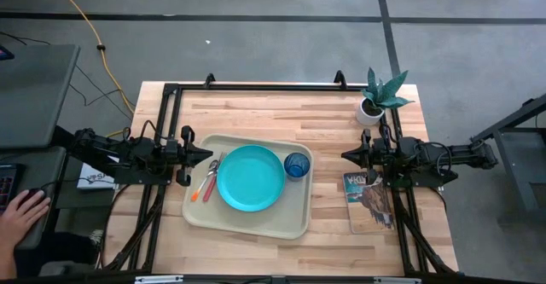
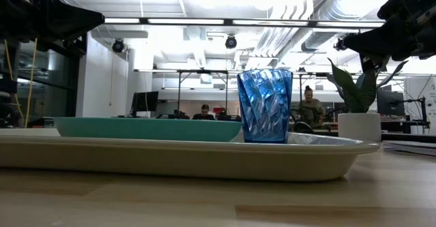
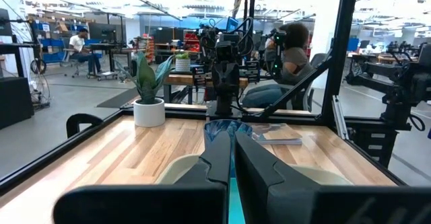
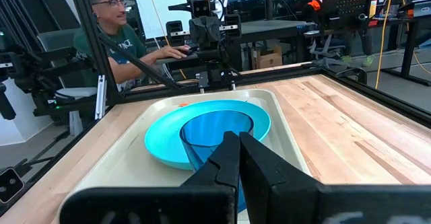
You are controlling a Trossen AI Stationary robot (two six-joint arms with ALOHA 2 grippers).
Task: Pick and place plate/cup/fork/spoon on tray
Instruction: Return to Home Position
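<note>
The tray (image 1: 256, 220) lies in the middle of the counter (image 1: 324, 113) and carries all four pieces. The plate (image 1: 250, 177) sits flat near the tray's centre. The cup (image 1: 296, 165) stands upright just beside the plate's rim, on the side towards the right arm. The fork (image 1: 211, 178) and the spoon (image 1: 198, 192) lie side by side on the strip of tray between the plate and the left arm.

The left claw (image 1: 208, 155) hangs at the tray's left edge, its fingers together and empty. The right claw (image 1: 345, 155) hangs off the tray beyond the cup, also together and holding nothing. A potted plant (image 1: 370, 109) and a magazine (image 1: 368, 200) lie on the right arm's side of the counter, clear of the tray.

By how things lie, the placing looks done and nothing remains to be done.

As for handling, the plate looks stiff and light. Its shallow rim is the only part a claw could pinch. The cup looks thin-walled, light and easy to tip, so a hold across its ribbed wall near mid-height would suit it. The fork and spoon are slim and lie flat, so they are best pinched across the handle. The smooth tray would probably let them slide.
</note>
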